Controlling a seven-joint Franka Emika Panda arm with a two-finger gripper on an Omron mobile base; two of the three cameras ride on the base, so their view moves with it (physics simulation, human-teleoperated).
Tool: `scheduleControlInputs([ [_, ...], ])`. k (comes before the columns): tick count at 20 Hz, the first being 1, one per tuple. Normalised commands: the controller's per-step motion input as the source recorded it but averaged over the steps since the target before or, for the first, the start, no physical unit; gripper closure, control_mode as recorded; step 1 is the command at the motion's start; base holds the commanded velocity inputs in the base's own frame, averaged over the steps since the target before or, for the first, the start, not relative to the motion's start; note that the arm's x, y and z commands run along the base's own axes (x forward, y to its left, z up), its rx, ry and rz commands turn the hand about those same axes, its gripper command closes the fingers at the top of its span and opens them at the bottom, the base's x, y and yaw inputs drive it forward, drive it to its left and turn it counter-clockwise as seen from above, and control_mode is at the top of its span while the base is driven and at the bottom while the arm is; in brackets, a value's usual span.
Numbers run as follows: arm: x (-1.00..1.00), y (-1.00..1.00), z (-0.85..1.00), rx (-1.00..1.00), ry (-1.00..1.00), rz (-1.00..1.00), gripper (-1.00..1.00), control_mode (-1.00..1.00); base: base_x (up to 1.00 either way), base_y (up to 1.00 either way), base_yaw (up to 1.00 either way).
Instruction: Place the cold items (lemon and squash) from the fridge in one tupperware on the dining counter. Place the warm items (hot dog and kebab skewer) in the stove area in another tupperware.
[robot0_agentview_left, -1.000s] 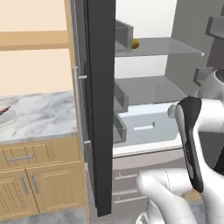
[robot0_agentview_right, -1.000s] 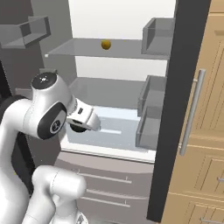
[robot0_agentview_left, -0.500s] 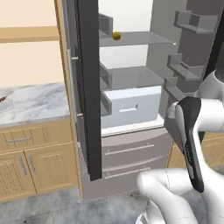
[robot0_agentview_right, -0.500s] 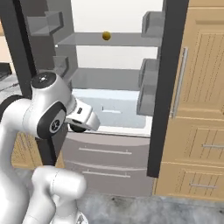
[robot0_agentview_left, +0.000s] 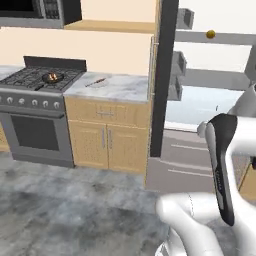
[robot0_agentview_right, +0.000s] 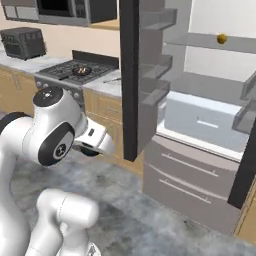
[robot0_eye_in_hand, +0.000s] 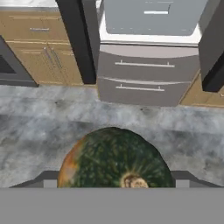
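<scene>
**Squash in the grip, carried low over the kitchen floor**

Looks onto an open fridge (robot0_agentview_right: 200, 125): hard grey shelves, smooth flat-fronted drawers, dark slab doors swung wide. Passes beside a steel stove (robot0_agentview_left: 42, 80) with black grates, then a glossy marbled counter (robot0_agentview_left: 115, 87) on pale wooden cabinets.

Holds the squash (robot0_eye_in_hand: 114, 157) clamped in the gripper (robot0_agentview_right: 95, 142), jaws spread wide around its girth, above grey stone floor and in front of the fridge drawers. Reads as round and squat, with a dark green ribbed rind, an orange patch on one flank and a tan stem scar facing the camera. Probably heavy and dense for this hand, stiff and not easily bruised, yet waxy and curved enough to roll or slide out. Best gripped across the widest part, pads seated in the shallow grooves, and moved without sharp swings.

Leaves the lemon (robot0_agentview_left: 210, 34) on an upper fridge shelf: small, yellow, near-spherical, likely light, firm and dimpled, easily pinched across its middle
</scene>
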Motion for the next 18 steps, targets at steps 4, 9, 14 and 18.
scheduleControlInputs([
  [4,0.00,0.00,0.00,0.00,0.00,0.00,1.00,1.00,-0.74,0.00,0.89],
  [9,0.00,0.00,0.00,0.00,0.00,0.00,1.00,1.00,-0.73,0.00,0.87],
  [14,0.00,0.00,0.00,0.00,0.00,0.00,1.00,1.00,-0.61,0.00,0.84],
  [18,0.00,0.00,0.00,0.00,0.00,0.00,1.00,1.00,-0.19,-0.06,0.78],
])
